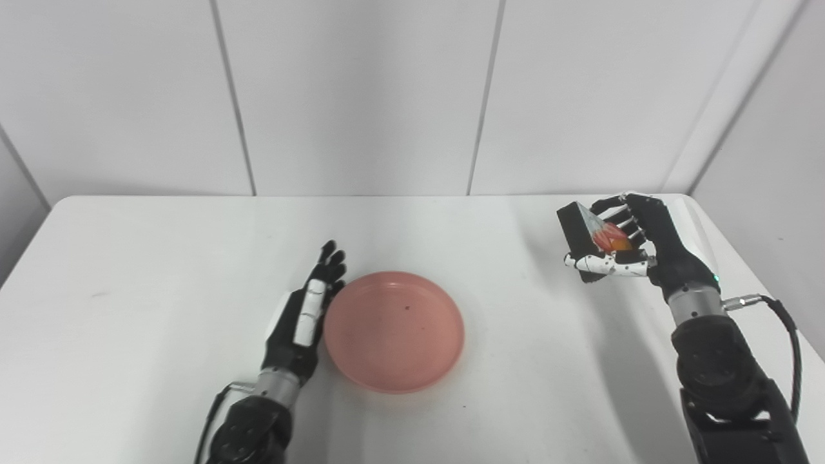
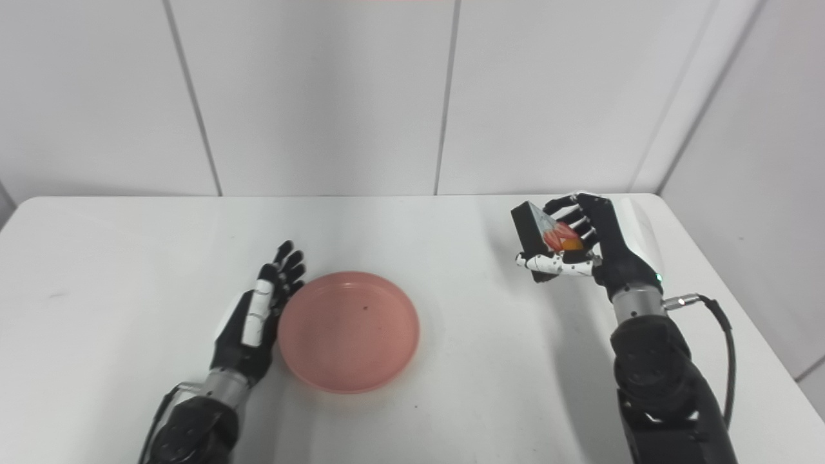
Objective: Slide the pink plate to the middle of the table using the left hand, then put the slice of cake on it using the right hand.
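Note:
The pink plate (image 1: 394,331) lies flat near the middle of the white table (image 1: 161,258), with nothing on it. My left hand (image 1: 308,316) rests beside the plate's left rim, fingers straight and held together, touching or almost touching the rim. At the right side my right hand (image 1: 622,248) is shut on the slice of cake (image 1: 590,235), a dark wedge with a red and orange top, lifted off the table and tilted. Its fingers wrap the far side and the thumb runs across the near side of the slice.
The table's right edge (image 1: 741,258) runs close behind my right arm. A white panelled wall (image 1: 361,96) stands behind the table. A small dark speck marks the plate's inside.

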{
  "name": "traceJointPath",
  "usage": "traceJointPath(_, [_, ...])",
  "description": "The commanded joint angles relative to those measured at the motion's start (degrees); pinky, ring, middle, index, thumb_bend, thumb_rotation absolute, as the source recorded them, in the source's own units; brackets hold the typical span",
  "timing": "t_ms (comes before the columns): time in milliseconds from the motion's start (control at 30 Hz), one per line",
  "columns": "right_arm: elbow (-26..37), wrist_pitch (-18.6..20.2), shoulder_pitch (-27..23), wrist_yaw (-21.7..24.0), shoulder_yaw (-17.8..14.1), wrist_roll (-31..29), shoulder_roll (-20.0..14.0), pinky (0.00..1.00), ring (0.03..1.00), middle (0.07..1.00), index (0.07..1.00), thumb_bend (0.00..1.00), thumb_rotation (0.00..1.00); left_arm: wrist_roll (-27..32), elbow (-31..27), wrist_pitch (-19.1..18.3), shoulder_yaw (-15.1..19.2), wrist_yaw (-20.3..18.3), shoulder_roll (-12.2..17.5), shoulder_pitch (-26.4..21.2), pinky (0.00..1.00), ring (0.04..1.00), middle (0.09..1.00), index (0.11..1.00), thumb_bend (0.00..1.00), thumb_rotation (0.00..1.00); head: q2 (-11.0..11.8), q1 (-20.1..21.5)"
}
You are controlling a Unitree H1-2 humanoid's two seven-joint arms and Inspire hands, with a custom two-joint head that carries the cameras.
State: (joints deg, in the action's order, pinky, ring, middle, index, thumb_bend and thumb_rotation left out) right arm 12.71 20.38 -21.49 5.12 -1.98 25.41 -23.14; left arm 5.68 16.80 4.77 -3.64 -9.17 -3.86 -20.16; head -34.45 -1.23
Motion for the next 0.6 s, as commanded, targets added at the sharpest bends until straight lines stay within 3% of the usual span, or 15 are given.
traceJointPath(0, [2.8, -4.2, -0.8, -0.2, 0.7, -0.8, -0.1, 0.23, 0.339, 0.464, 0.542, 0.5, 0.0, -0.7, 2.1, 0.3, -0.7, 0.6, -1.1, 1.4, 1.0, 1.0, 1.0, 1.0, 0.74, 1.0, 0.0, -0.3])
traceJointPath(200, [4.8, -6.9, 0.1, 0.1, 6.4, 1.0, 2.3, 0.18, 0.323, 0.444, 0.541, 0.5, 0.0, -1.2, 2.7, 0.9, -0.7, 1.3, -2.0, 1.0, 1.0, 1.0, 1.0, 1.0, 0.74, 1.0, 0.1, -1.4])
traceJointPath(233, [5.2, -7.0, 0.1, 0.5, 7.2, 1.1, 2.8, 0.16, 0.351, 0.474, 0.507, 0.51, 0.0, -1.4, 2.8, 0.7, -0.7, 1.6, -2.2, 1.0, 1.0, 1.0, 1.0, 1.0, 0.74, 1.0, 0.1, -1.8])
traceJointPath(333, [7.0, -5.2, -0.3, 2.5, 9.4, 0.9, 4.9, 0.18, 0.435, 0.421, 0.518, 0.51, 0.0, -1.8, 3.2, 0.7, -0.8, 2.1, -2.5, 0.8, 1.0, 1.0, 1.0, 1.0, 0.75, 1.0, 0.1, -1.9])
traceJointPath(400, [7.2, -4.9, -0.9, 3.4, 11.2, 1.5, 6.4, 0.18, 0.379, 0.431, 0.529, 0.51, 0.0, -2.1, 3.8, 1.5, -0.9, 2.4, -2.7, 0.6, 1.0, 1.0, 1.0, 1.0, 0.75, 1.0, 0.0, -1.9])
traceJointPath(433, [6.2, -5.9, -1.2, 3.4, 12.2, 2.0, 7.0, 0.17, 0.347, 0.436, 0.534, 0.5, 0.0, -2.3, 3.9, 1.8, -0.9, 2.6, -2.8, 0.6, 1.0, 1.0, 1.0, 1.0, 0.75, 1.0, -0.1, -1.8])
traceJointPath(500, [4.1, -7.5, -1.7, 3.3, 13.6, 2.9, 7.6, 0.14, 0.417, 0.465, 0.496, 0.51, 0.0, -2.4, 3.9, 2.0, -1.0, 2.8, -2.8, 0.6, 1.0, 1.0, 1.0, 1.0, 0.73, 1.0, -0.2, -1.6])
traceJointPath(567, [2.1, -9.0, -2.1, 3.3, 14.8, 3.4, 7.9, 0.13, 0.395, 0.482, 0.486, 0.51, 0.0, -2.4, 3.9, 1.9, -1.1, 2.8, -2.7, 0.5, 1.0, 1.0, 1.0, 1.0, 0.73, 1.0, -0.2, -1.4])
